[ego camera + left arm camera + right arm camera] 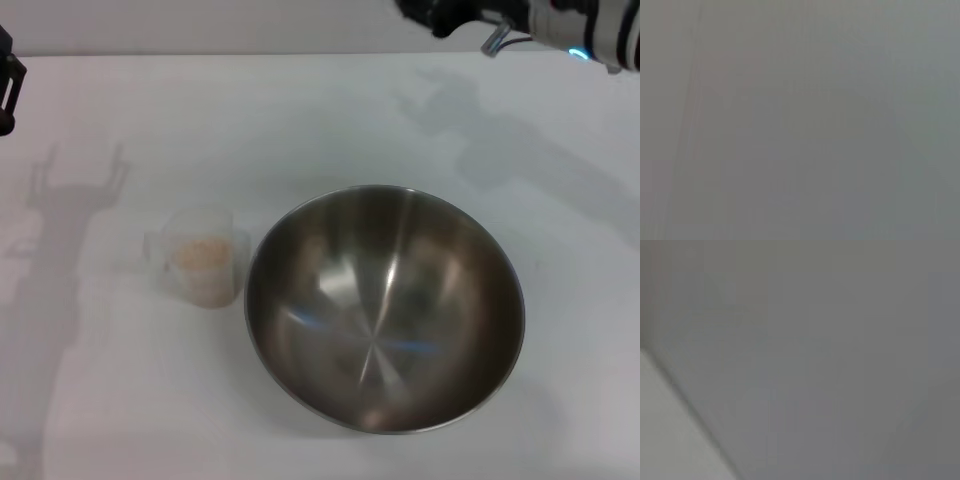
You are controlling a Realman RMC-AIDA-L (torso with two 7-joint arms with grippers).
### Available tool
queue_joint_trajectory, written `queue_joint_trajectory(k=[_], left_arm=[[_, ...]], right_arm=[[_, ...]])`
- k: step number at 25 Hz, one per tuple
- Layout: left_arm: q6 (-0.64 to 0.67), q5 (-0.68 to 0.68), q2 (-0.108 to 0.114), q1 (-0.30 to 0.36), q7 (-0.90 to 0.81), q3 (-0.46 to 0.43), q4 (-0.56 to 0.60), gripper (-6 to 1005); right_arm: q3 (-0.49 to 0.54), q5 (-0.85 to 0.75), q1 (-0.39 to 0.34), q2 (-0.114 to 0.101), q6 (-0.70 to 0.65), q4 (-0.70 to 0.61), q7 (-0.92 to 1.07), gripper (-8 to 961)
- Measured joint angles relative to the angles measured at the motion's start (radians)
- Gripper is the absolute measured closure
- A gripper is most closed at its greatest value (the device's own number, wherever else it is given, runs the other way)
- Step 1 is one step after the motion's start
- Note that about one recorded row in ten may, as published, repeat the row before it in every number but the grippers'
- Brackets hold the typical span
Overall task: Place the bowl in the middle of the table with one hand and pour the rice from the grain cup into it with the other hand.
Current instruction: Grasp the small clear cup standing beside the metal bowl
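The steel bowl (384, 305) stands empty on the white table (300, 120), right of the middle in the head view. The clear grain cup (204, 256) stands upright just left of it, a small gap between them, with pale rice (203, 262) inside. My left gripper (6, 82) shows only as a dark part at the far left edge, well away from the cup. My right arm (560, 25) is high at the top right, behind the bowl and apart from it. Both wrist views show only plain grey.
Shadows of both arms lie on the table at the left and at the top right. The table's far edge runs along the top of the head view.
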Motion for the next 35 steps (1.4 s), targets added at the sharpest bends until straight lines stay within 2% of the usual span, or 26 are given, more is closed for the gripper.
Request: queue_joint_trajectory(k=[3, 6, 10, 13, 19, 23, 30, 35], left_arm=[[-0.002, 0.002, 0.001, 0.004, 0.000, 0.000, 0.000, 170], [-0.002, 0.003, 0.001, 0.006, 0.000, 0.001, 0.000, 170], [-0.002, 0.003, 0.002, 0.009, 0.000, 0.001, 0.000, 170], [-0.002, 0.004, 0.002, 0.010, 0.000, 0.001, 0.000, 170], [-0.007, 0.004, 0.002, 0.010, 0.000, 0.002, 0.001, 170], [-0.014, 0.003, 0.000, 0.011, 0.000, 0.014, 0.009, 170], [0.018, 0.004, 0.002, 0.066, 0.000, 0.124, 0.012, 170], [0.085, 0.004, 0.002, 0.127, 0.000, 0.224, 0.012, 170]], right_arm=[[-0.054, 0.233, -0.042, 0.003, -0.131, 0.040, -0.220, 497], [-0.076, 0.534, -0.078, 0.005, -0.155, 0.081, -0.487, 499], [-0.073, 0.894, -0.108, 0.005, -0.084, 0.160, -0.786, 500], [-0.057, 1.056, -0.112, 0.002, 0.020, 0.249, -0.929, 500], [0.012, 1.224, -0.114, 0.002, 0.240, 0.453, -1.111, 500], [0.070, 1.297, -0.110, 0.001, 0.339, 0.574, -1.168, 500], [0.241, 1.314, -0.083, 0.001, 0.431, 0.738, -1.184, 500], [0.301, 1.316, -0.066, -0.001, 0.445, 0.770, -1.226, 500]])
